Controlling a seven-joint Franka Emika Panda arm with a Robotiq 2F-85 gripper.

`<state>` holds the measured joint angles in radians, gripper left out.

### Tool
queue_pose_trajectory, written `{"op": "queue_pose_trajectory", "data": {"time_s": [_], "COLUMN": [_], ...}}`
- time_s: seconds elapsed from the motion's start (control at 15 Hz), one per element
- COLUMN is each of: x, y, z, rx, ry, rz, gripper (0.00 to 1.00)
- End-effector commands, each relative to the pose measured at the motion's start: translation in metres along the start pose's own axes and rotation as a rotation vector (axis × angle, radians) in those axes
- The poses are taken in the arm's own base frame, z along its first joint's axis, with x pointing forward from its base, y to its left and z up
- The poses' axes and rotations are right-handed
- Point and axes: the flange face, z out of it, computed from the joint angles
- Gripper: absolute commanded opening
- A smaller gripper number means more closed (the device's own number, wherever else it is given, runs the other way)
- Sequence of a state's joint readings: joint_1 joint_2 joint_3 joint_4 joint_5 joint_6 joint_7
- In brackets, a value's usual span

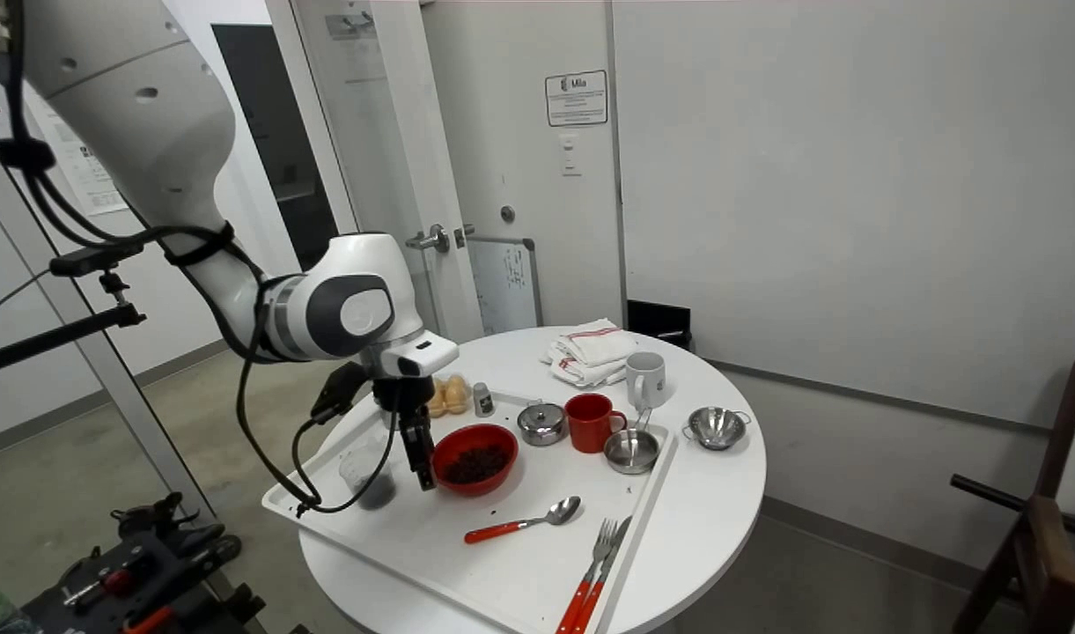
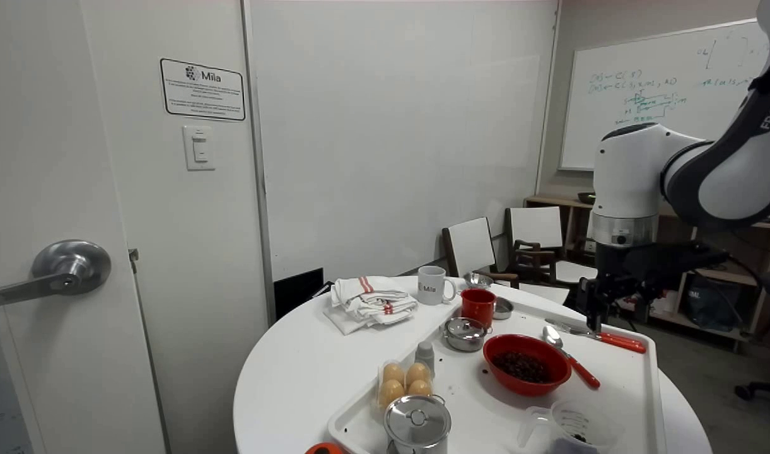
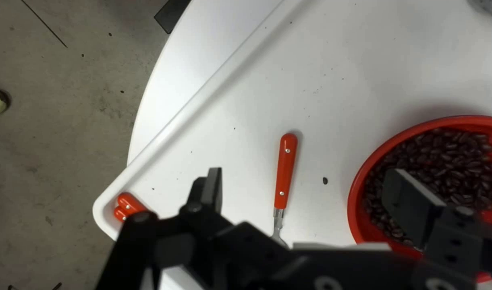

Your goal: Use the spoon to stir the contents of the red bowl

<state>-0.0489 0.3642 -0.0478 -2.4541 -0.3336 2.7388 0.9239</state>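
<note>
Gripper (image 3: pixel 308 187) is wide apart w/ nothing in it; spoon (image 3: pixel 285 177) lies lower dn, nr red bowl (image 3: pixel 353 209), long way crosswise to how fingers (image 3: pixel 213 187) wld close.

A round white tabletop (image 1: pixel 711 511) carries a large white tray (image 1: pixel 431 548) with a raised rim. Outside it, directly on the tabletop, rest folded red-striped white cloths (image 1: pixel 594 350), a pale cylindrical mug (image 2: pixel 430 287) and a shiny two-handled metal bowl (image 1: pixel 716 429).
</note>
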Motion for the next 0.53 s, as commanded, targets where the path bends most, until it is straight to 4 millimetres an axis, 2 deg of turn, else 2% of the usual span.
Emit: {"op": "queue_pose_trajectory", "data": {"time_s": [0.0,0.27,0.47], "x": [-0.002,0.004,0.01], "y": [-0.002,-0.009,-0.005], "z": [-0.008,0.007,0.02], "rx": [-0.063,-0.129,-0.133], "ry": [0.0,-0.061,-0.1], "rz": [0.05,0.066,0.09], "gripper": [1.0,1.0,1.0]}}
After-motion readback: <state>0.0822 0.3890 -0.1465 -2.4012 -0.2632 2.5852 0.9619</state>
